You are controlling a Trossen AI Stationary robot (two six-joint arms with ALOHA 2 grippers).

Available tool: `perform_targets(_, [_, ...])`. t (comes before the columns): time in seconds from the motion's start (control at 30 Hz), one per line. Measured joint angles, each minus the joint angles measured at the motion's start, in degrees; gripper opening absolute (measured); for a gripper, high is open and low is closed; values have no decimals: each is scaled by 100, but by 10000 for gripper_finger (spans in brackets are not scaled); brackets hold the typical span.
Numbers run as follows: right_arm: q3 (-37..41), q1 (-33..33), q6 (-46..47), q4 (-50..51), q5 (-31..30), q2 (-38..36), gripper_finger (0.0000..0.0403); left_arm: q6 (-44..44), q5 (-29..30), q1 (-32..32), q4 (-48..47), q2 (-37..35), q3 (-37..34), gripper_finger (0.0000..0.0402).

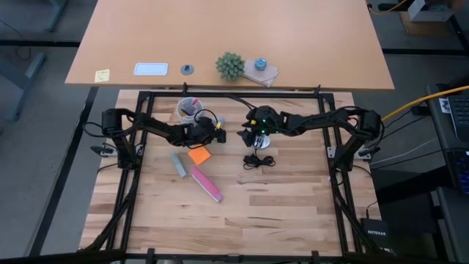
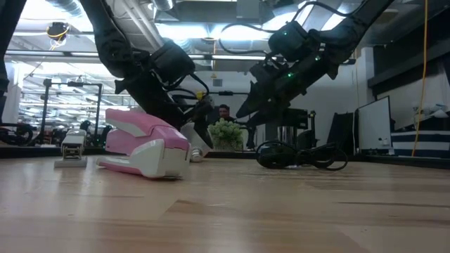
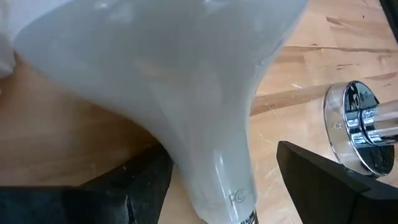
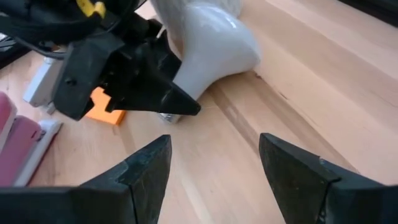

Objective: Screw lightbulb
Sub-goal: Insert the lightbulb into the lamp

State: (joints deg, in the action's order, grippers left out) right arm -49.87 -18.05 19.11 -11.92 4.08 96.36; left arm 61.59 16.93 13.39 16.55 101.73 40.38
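The white frosted lightbulb [image 3: 186, 81] lies on its side on the wooden table, its greyish screw base [image 4: 168, 116] on the boards; it also shows in the right wrist view [image 4: 211, 43]. My left gripper [image 3: 224, 180] is open, low over the table's middle, one finger on each side of the bulb's narrow neck. The shiny metal socket [image 3: 356, 127] stands just to the right of it, with its black cord [image 1: 258, 160]. My right gripper [image 4: 214, 162] is open and empty, above the socket [image 1: 261, 141], facing the left gripper [image 4: 124, 68]. My left gripper stands astride the bulb's neck [image 3: 211, 168], slanting down from the table's left. One finger [image 3: 137, 186] lies close against the neck; whether it touches, I cannot tell. The other finger [image 3: 329, 186] stands apart from it. The bulb rests on the table.
A pink stapler [image 1: 207, 183], an orange sticky pad [image 1: 198, 155] and a grey bar [image 1: 179, 164] lie near-left of the grippers. A white cup with pens [image 1: 189, 108] stands at the far left. The near half of the table [image 1: 293, 220] is bare wood.
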Motion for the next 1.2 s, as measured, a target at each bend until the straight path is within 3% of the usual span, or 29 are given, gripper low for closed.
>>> perform_targets(0.23, [0,3,0,4,0,0,248,326,353,68,-60,11,-7,267])
perform_targets(0.63, [0,3,-234,14,187,-11,248,334,422,92,43,22,-31,137])
perform_targets(0.83, [0,3,-641,442,357,-181,248,308,376,54,673,48,-44,133])
perform_targets(1.2, [0,3,-1777,1946,-1457,-1653,248,-422,-219,-326,2211,37,-37,137])
